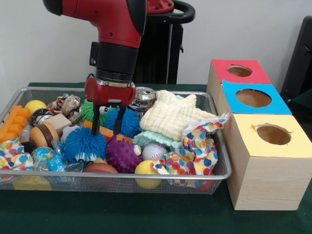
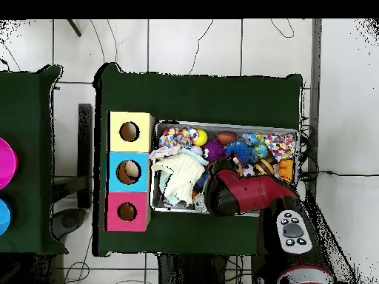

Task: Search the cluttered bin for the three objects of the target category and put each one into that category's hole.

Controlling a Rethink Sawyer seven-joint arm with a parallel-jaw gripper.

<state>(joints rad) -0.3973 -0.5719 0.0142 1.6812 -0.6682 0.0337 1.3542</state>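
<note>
The wide, shallow silver wire-mesh bin (image 1: 214, 168) sits on the dark green table (image 1: 122, 214), packed with toys. Just beside it stand three pale wooden boxes. The one with the red top is farthest from the front camera, and its round hole (image 1: 239, 71) is open and unobstructed.

The red and black gripper (image 1: 107, 129) hangs over the middle of the bin. Its two dark fingers (image 1: 96, 124) are apart and point down between a blue spiky rubber ball (image 1: 85, 145) and a second blue spiky ball (image 1: 127, 122) behind it. They appear to clamp nothing.

The target category is not evident, so which pieces count cannot be told. The spiky balls look light and soft. Their bristles would probably squash under a pinch, so a grip across the widest part seems safest. The purple knobbly ball (image 1: 121, 154) looks similar. The white baseball (image 1: 154, 151) looks firmer and smoother, and may slip unless held at its middle.

The cream muslin cloth (image 1: 170, 114) and the multicoloured spotted cloth (image 1: 195, 151) are limp. They could snag the fingers or hide things beneath
</note>
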